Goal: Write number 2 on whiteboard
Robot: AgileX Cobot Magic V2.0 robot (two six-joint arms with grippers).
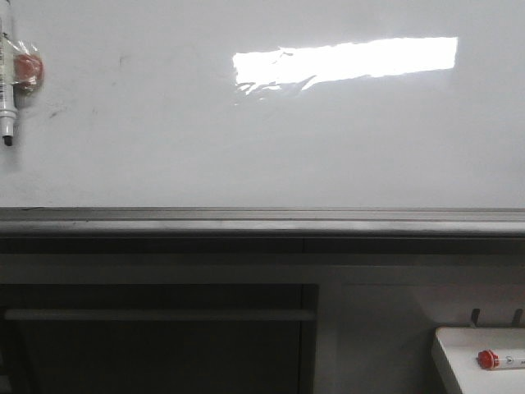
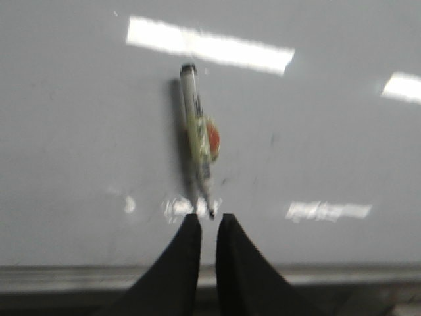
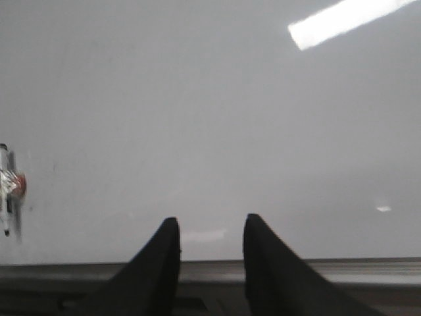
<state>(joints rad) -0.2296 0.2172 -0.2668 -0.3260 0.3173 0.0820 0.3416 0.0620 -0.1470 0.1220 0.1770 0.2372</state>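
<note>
The marker (image 2: 197,141) is stuck upright on the bare whiteboard (image 1: 246,148), directly ahead of the left claw (image 2: 209,224) (nearly closed, empty). The right claw (image 3: 210,230) is held apart, well aside.

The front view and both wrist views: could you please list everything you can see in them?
whiteboard: one, glossy white with a bright rectangular light reflection and faint smudges; fills the upper front view; no figure drawn on it yet.
bottom rail: one, grey metal, along the board's lower edge.
marker on the board: one, white barrel with dark tip pointing down, taped with a red-orange patch, at the board's far left.
tray: one, white, lower right of the front view.
red-capped marker: one, white with red cap, lying in the tray.
left gripper: black fingers nearly together, empty, just below the taped marker's tip.
right gripper: black fingers apart, empty, facing bare board.
</note>
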